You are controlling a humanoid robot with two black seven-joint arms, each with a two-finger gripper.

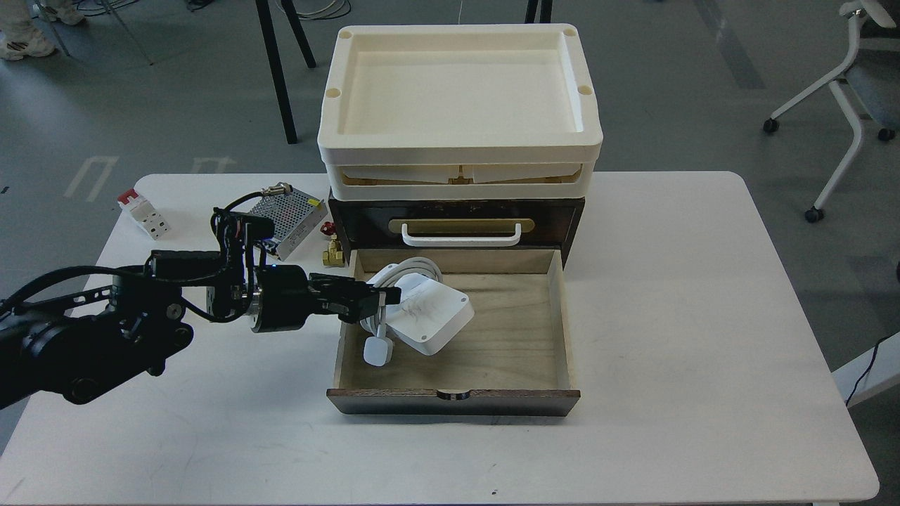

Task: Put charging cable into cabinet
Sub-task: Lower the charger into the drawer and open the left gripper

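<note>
The charging cable (422, 313) — a white cord bundled on a flat white marbled block — lies in the left half of the cabinet's pulled-out lower drawer (520, 330), tilted, with a small white rounded end hanging toward the drawer's front-left corner. The left gripper (380, 296) reaches in over the drawer's left wall, its dark fingers at the cord's left edge; they look pinched on the cord, though the black parts blur together there. The right gripper is out of sight.

The cabinet (457, 228) is dark brown, and its upper drawer front carries a brass plate and a white handle (460, 235). Two cream plastic trays (460, 105) sit stacked on its top. Just left of the cabinet stand a small brass fitting (332, 254) and a silver perforated metal box (285, 214), partly hidden by the arm; farther left is a white block with a red top (144, 211).

All of it rests on a white table (703, 316) with rounded corners — bare across its right half and front. Beyond lies a grey floor, with black table legs (278, 70) behind the trays, a white wheeled chair (837, 105) at the right and someone's shoes (24, 42) at the top left.
</note>
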